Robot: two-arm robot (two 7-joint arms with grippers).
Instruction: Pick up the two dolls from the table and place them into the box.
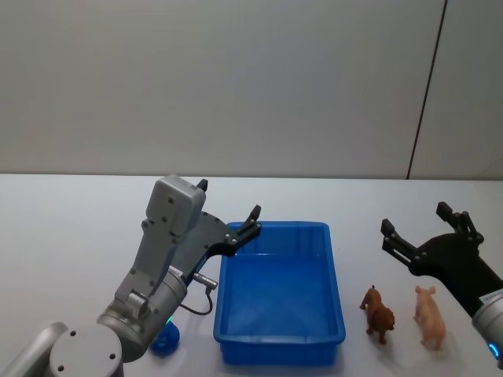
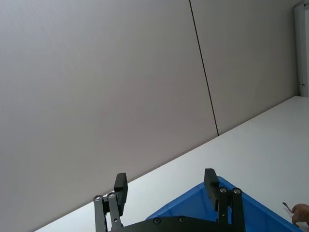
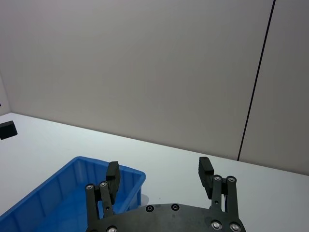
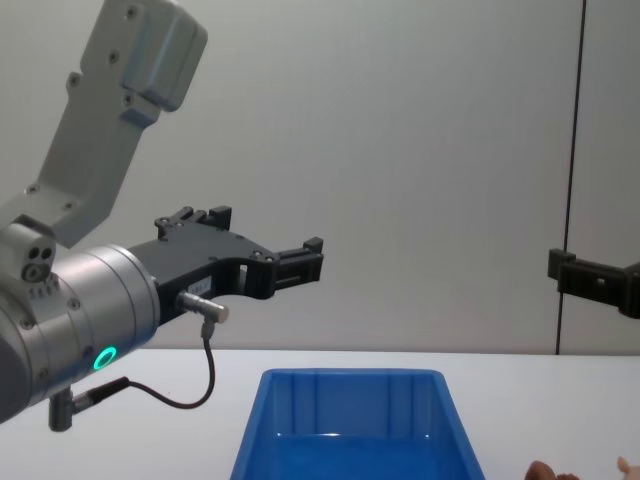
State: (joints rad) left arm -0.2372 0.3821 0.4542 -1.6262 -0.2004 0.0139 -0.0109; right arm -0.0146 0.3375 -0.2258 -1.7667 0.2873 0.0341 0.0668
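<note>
Head view: both grippers are hovering raised and empty, presumably poised for a first pick. The left gripper [image 1: 229,200], fingers spread, is hanging over the far-left corner of the blue box [image 1: 338,302]. The right gripper [image 1: 416,220], likewise spread, is waiting above the desk [image 1: 78,236]. The brown doll [image 1: 378,314] and pink doll [image 1: 429,316] are standing side by side toward the desk's near edge, just right of the box and just short of the right gripper's fingertips.
</note>
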